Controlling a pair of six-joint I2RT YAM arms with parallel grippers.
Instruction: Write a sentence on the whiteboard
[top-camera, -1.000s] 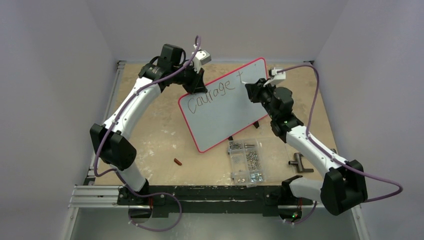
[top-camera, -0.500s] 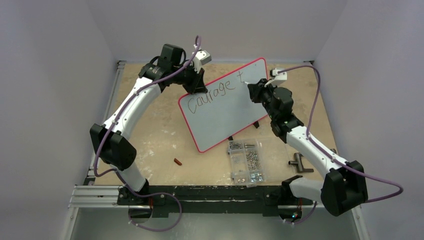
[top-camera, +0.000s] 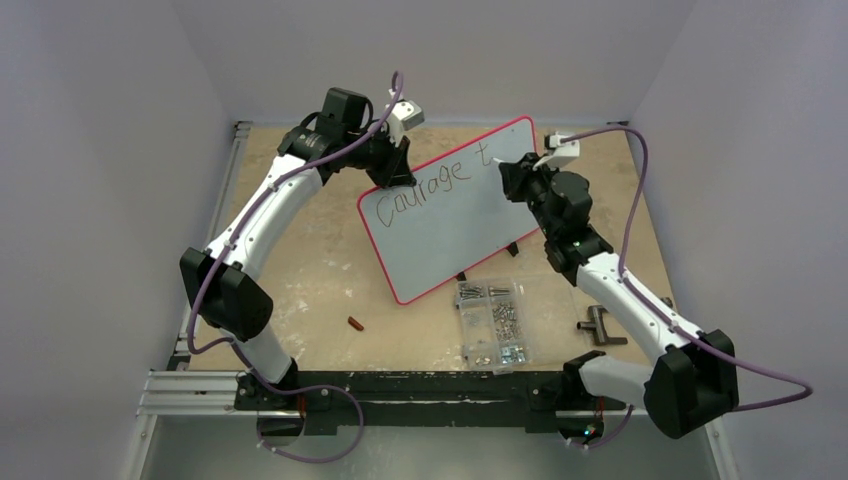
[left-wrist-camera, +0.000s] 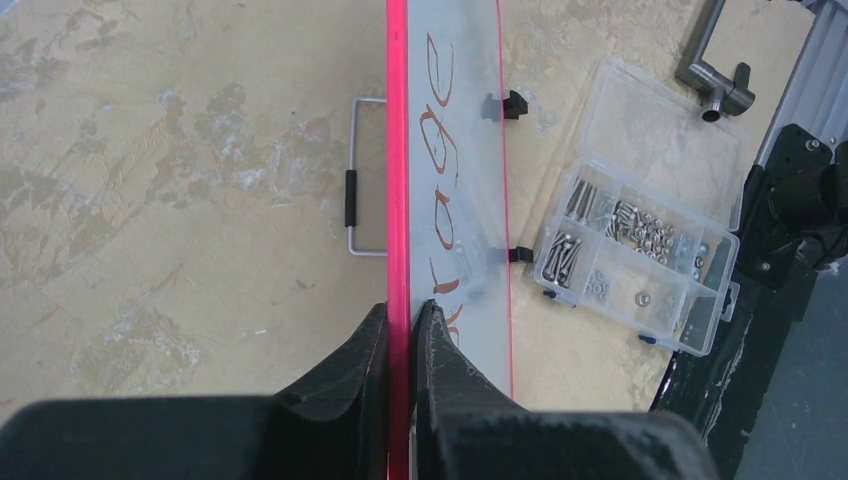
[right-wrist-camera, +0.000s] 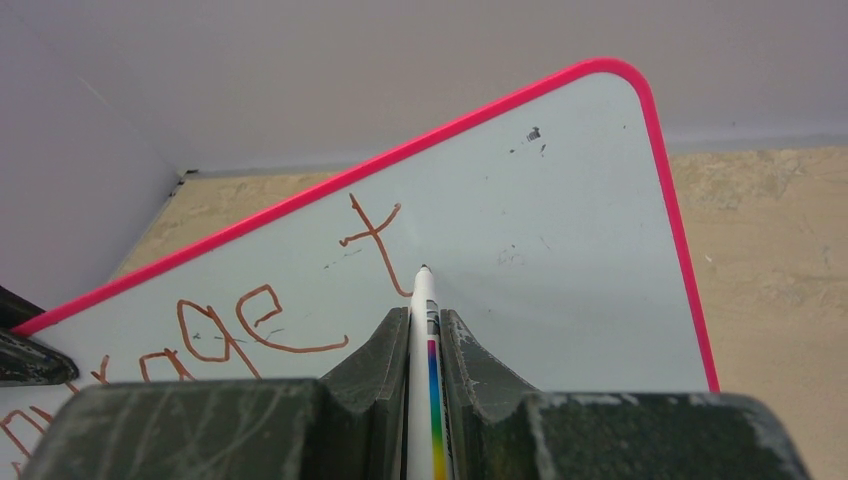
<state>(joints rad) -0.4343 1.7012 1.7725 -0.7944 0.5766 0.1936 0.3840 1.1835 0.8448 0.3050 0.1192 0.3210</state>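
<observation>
The whiteboard (top-camera: 450, 215), white with a red-pink rim, stands tilted on its black clips in the middle of the table. My left gripper (top-camera: 392, 172) (left-wrist-camera: 400, 315) is shut on its rim at the upper left edge. The sentence (top-camera: 425, 187) reads "Courage t" in dark marker, and the "t" (right-wrist-camera: 375, 240) shows in the right wrist view. My right gripper (top-camera: 512, 172) (right-wrist-camera: 425, 320) is shut on a white marker (right-wrist-camera: 424, 300) with a rainbow stripe. Its tip sits at the board just right of the foot of the "t".
A clear compartment box of screws (top-camera: 492, 320) (left-wrist-camera: 640, 250) lies in front of the board's lower corner. A grey metal T-shaped part (top-camera: 598, 327) lies at the right, a small reddish piece (top-camera: 355, 322) at the left. A wire handle (left-wrist-camera: 362, 180) lies behind the board.
The right arm has shifted the marker slightly right along the board after finishing the "t". The left gripper and the board have stayed put.
</observation>
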